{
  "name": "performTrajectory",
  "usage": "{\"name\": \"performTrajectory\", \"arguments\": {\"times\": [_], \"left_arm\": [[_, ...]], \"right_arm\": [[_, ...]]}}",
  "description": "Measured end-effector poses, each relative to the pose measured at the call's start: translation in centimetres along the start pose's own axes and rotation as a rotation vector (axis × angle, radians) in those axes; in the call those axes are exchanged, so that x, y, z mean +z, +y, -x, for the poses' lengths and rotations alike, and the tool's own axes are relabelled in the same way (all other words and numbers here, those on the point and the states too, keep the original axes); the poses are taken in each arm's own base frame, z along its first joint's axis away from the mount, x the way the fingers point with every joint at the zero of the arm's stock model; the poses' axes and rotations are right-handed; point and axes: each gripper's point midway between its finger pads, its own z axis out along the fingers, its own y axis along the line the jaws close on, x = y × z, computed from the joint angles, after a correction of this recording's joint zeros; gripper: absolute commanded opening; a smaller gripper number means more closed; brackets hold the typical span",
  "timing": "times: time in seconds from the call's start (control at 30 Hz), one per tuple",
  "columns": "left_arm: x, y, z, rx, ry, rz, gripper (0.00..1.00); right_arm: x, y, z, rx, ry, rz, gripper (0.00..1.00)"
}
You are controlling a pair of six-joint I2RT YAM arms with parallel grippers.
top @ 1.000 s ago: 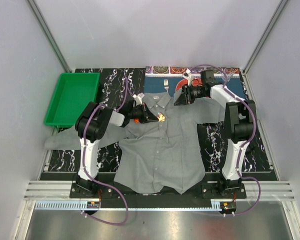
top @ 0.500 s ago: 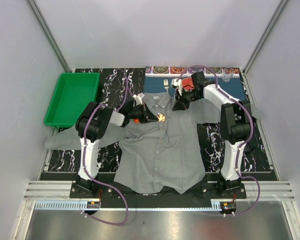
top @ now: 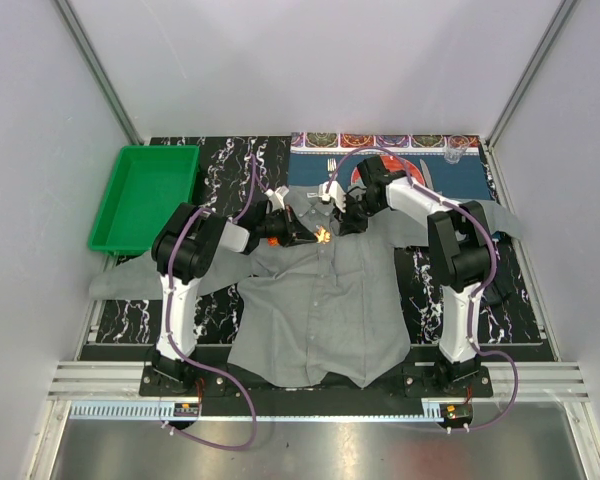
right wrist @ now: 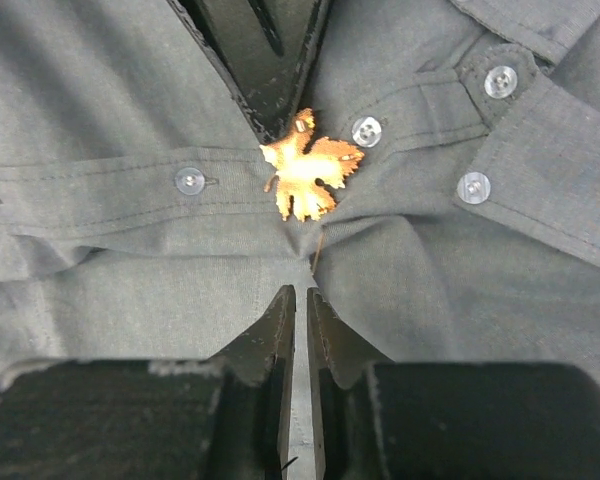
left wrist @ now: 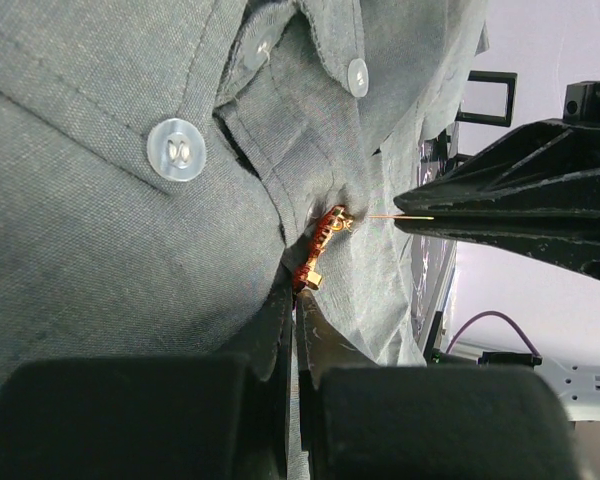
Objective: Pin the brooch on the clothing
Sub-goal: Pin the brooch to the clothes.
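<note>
The grey shirt (top: 320, 300) lay spread flat, front up, on the marbled black worktop (top: 220, 160), probably so that the chest by the button placket offered a smooth patch for pinning; the gold leaf-shaped brooch (right wrist: 308, 175) sat on that placket just below the collar, between two pale buttons. The left pincer (left wrist: 298, 296) was clamped together on the brooch's edge, apparently to steady it against the cloth while the other arm dealt with the fastening; the brooch's thin pin (left wrist: 380, 216) stuck out sideways above the fabric. The right pincer (right wrist: 300, 294) faced the left one across the brooch, its fingers almost together with only a narrow slit between; the pin's end reached its tips, but whether they actually pinched it could not be told; the pin appeared not yet fastened.
</note>
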Motion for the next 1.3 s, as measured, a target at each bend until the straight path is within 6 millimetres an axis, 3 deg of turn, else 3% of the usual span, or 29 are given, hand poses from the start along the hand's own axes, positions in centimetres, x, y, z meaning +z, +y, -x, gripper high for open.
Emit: {"name": "performTrajectory", "arguments": {"times": [0.33,1.3], "left_arm": [[0.0,-0.2,0.2,0.005,-0.001,-0.005,0.0],[0.1,-0.4,0.5,0.024,0.0,-0.006,0.0]], "right_arm": [[1.2,-0.4,-0.8,-0.019,0.038,-0.014,0.14],[2.1,-1.4,1.5,-0.093,-0.003,-0.05,0.13]]}}
